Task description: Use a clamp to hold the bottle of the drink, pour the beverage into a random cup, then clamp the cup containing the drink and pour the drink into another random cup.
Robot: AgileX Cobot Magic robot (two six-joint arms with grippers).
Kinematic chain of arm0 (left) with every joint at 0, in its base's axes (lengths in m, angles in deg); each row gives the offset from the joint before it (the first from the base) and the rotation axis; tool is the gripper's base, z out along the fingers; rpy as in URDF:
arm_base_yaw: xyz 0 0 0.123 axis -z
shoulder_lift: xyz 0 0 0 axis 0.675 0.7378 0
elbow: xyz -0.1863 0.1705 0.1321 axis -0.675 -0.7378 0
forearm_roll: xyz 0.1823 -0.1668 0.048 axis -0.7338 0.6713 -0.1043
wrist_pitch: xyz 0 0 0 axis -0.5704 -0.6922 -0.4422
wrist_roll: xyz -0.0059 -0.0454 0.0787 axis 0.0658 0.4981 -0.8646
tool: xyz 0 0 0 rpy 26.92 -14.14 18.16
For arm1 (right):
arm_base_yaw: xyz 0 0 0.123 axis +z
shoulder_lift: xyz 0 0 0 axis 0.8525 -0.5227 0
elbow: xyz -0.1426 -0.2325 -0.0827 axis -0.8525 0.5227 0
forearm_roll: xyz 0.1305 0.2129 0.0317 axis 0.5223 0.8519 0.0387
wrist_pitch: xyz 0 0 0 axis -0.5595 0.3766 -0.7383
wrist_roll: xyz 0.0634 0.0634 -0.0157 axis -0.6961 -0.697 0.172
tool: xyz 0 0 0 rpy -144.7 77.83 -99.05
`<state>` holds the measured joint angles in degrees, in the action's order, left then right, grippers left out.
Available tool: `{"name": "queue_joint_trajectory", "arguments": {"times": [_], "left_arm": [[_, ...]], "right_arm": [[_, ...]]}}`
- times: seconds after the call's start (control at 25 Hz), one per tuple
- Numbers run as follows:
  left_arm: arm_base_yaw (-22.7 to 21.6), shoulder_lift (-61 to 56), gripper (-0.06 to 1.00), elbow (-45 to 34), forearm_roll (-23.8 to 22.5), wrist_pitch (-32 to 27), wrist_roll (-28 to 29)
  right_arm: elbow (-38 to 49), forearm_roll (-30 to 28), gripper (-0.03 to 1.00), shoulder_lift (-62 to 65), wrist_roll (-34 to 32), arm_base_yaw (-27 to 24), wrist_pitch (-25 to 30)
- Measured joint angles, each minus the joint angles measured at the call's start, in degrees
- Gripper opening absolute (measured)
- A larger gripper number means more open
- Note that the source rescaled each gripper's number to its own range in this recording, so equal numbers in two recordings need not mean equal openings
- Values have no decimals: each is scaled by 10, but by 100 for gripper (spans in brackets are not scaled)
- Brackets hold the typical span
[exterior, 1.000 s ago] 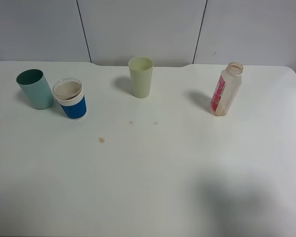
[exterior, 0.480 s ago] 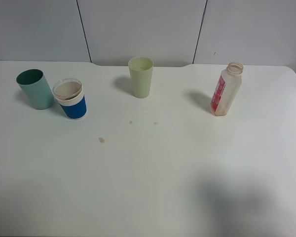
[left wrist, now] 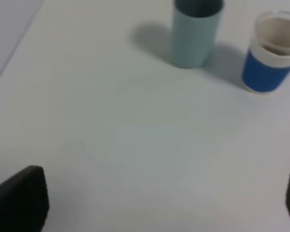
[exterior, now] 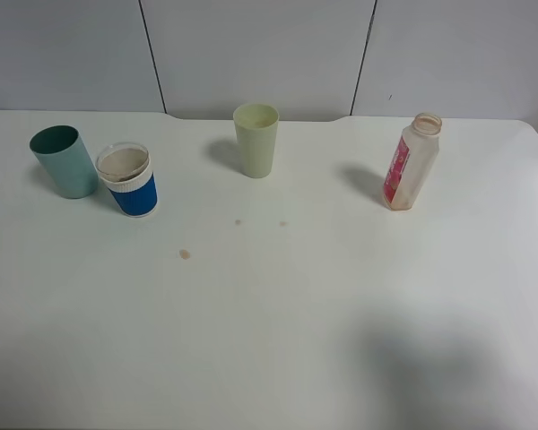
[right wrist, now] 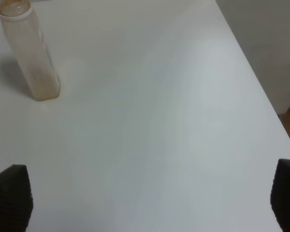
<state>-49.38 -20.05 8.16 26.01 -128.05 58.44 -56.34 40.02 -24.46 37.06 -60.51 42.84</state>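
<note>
Bottle and cups untouched, both grippers wide apart

Bottle [exterior: 410,163] upright at the table's [exterior: 278,313] far right, uncapped, red label facing left. Well ahead of the right gripper [right wrist: 150,203] in the right wrist view, off toward one fingertip [right wrist: 9,195], nothing between the spread jaws but bare table.

Left to right along the far side: teal cup [exterior: 63,161] touching or just beside the blue cup [exterior: 130,181], then the pale green cup [exterior: 255,139] alone near the middle, then the bottle well apart from it. Small brown stain [exterior: 185,254] nearer the front, two fainter specks [exterior: 238,222] beyond it.

Left gripper [left wrist: 159,203] likewise spread, teal and blue cups well ahead of it, clear of both fingertips [left wrist: 21,198].

Unchanged from a second ago: same places for all four vessels, same soft shadow [exterior: 439,367] at the front right.

Neither gripper visible from the high camera. Only dark fingertip corners showing in the wrist views. Teal cup's rim cut off in the left wrist view. Contents of bottle and cups hard to judge; blue cup's inside looks brownish.
</note>
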Motion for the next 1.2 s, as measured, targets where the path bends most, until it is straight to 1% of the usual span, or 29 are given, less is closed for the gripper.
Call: {"name": "queue_joint_trajectory", "arguments": {"times": [0.08,0.2,1.2], "left_arm": [[17,0,100,0,4,0,-1],[27,0,100,0,4,0,-1],[27,0,100,0,4,0,-3]], "right_arm": [[0,0,98,0,0,0,0],[0,0,98,0,0,0,0],[0,0,98,0,0,0,0]]}}
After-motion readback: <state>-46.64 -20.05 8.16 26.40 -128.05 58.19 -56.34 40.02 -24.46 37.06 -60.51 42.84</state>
